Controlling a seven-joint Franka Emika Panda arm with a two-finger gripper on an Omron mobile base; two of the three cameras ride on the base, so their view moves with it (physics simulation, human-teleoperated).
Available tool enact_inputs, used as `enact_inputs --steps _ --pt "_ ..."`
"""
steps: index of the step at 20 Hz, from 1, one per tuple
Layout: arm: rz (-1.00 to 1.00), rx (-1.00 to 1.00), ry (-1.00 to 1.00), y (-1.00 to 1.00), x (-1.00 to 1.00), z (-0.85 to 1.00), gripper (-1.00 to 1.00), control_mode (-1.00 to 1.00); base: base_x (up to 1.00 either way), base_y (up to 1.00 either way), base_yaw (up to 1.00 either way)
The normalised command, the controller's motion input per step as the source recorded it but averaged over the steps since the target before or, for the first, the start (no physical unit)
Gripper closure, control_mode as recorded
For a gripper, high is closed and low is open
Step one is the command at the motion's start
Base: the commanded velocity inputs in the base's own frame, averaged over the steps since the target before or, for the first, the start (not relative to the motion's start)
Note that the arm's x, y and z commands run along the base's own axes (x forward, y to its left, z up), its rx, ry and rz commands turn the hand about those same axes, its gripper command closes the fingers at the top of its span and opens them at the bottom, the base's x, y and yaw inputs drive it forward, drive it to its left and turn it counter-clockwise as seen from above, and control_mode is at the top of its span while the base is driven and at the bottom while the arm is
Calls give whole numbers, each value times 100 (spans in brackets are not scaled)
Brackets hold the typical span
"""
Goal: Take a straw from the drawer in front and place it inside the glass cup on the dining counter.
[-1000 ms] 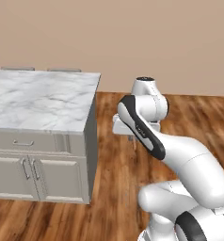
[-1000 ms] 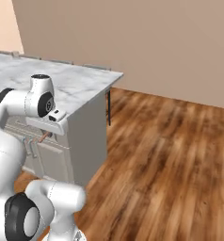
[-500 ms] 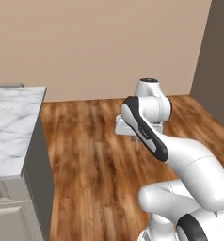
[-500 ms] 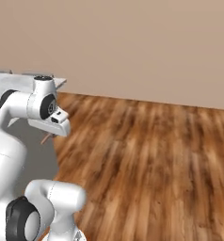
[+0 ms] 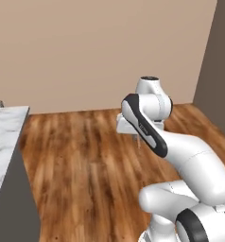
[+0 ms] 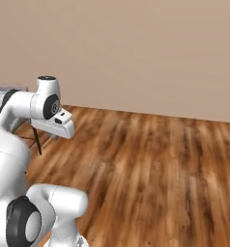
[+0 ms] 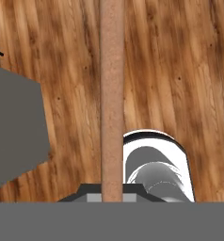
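I see the straw (image 7: 112, 94) running straight up the middle of the hand view, a brownish-orange stick that rises from between the jaws at the bottom edge and leaves the picture at the top. The jaws are closed on the straw, pinching its lower end. Behind it lies the wooden floor (image 7: 180, 70), its planks running roughly along the straw. To the left in that view a flat dark grey block (image 7: 15, 127) covers part of the floor; I cannot tell what it is.

In the left base view the gripper (image 5: 139, 138) hangs under the white hand, over the floor and well apart from the counter (image 5: 3, 137), whose white marble corner shows at the left edge above a dark grey side panel. In the right base view, 1 thin dark leg (image 6: 37, 142) stands on the floor just behind the arm, before a plain beige wall (image 6: 136, 48).
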Motion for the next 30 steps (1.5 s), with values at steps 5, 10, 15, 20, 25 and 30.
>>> enact_inputs --steps 5,10,15,20,25,30 --pt "0 0 0 0 0 0 100 100 100 -32 0" --pt "0 0 0 0 0 0 100 100 100 -20 0" --pt "0 0 0 0 0 0 100 100 100 -12 0" --pt "0 0 0 0 0 0 100 100 100 -21 2" --pt "0 0 0 0 0 0 100 100 100 -29 13" --pt "0 0 0 0 0 0 100 100 100 -34 48"
